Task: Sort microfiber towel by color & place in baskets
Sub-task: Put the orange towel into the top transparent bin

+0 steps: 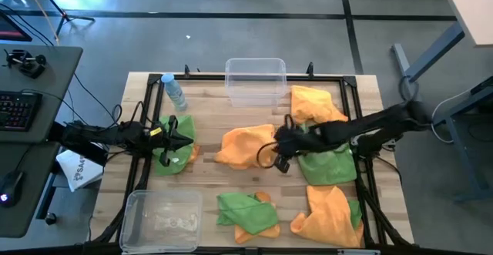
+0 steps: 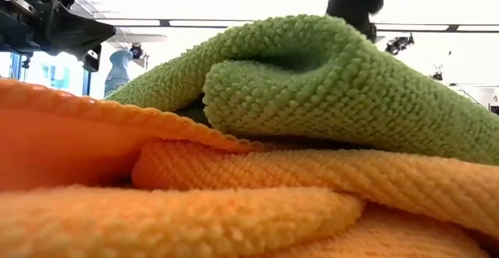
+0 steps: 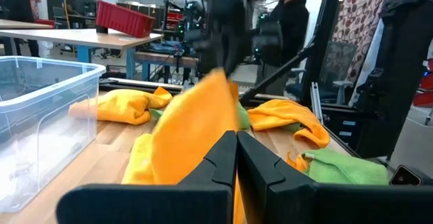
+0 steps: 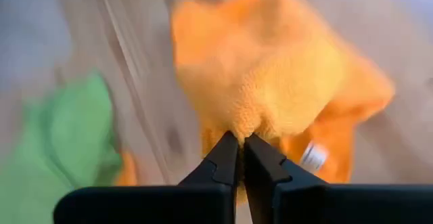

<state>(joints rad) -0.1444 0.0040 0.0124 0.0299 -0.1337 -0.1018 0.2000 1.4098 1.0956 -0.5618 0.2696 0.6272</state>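
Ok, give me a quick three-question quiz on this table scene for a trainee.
1. True or false: the right claw is shut on a green towel.
2. How many clear tubs are on the table? A one, B two, C three.
3. Fill in: the water bottle stands nearest the ____ arm.
Key: 1 false, it pinches the orange towel. 2 B, one by the bottle, one at a table corner. 3 left.

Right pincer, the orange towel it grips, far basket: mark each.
right pincer (image 4: 241,143), right wrist view, between its fingertips
orange towel (image 1: 243,145), high view, middle of cloth
far basket (image 1: 255,62), high view, its far rim
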